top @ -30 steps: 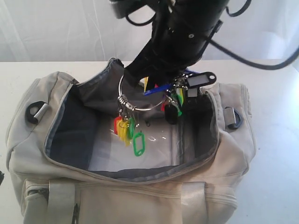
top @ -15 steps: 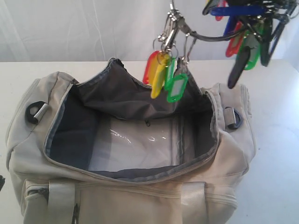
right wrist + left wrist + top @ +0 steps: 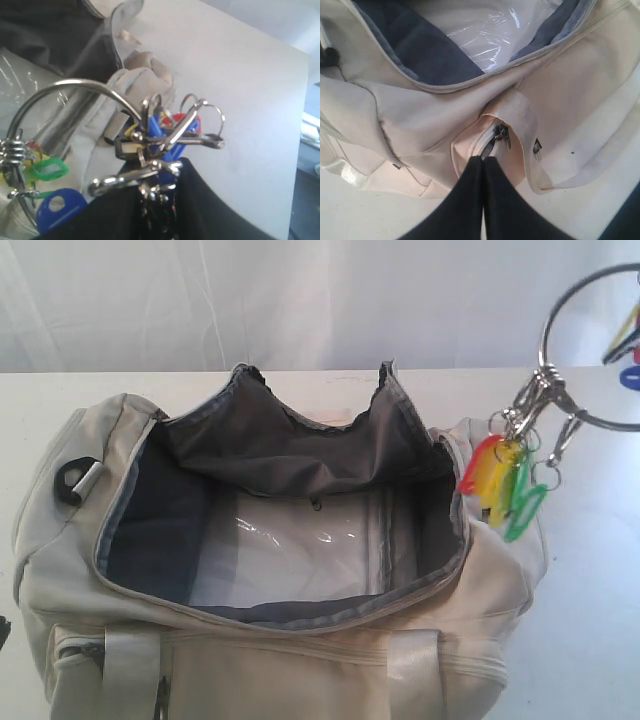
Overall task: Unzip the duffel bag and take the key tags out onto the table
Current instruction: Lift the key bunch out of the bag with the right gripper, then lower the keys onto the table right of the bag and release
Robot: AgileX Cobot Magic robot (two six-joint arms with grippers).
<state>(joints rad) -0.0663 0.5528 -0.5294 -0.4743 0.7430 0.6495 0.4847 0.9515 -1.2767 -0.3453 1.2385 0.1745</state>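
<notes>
The key tags (image 3: 505, 485) have swung up out of the duffel bag (image 3: 300, 660), dangling over its right end from the clamped right gripper (image 3: 157, 186); only lowering to the table (image 3: 590, 620) seems left. The left gripper (image 3: 482, 161) sits closed at the bag's front.

1. Our left hand (image 3: 482, 159) shows as two matte black fingers (image 3: 462, 200), smooth and plain-surfaced.
2. Each of these fingers is broad at its base and tapers to a narrow, rounded tip, with a thin seam running between the two.
3. Our right hand (image 3: 160, 182) shows as two black fingers (image 3: 215, 210), bulkier in look, with flat faces and a fairly crisp upper edge.
4. Both hands look dull, not glossy; the right one's surface is too blurred for finer detail.
</notes>
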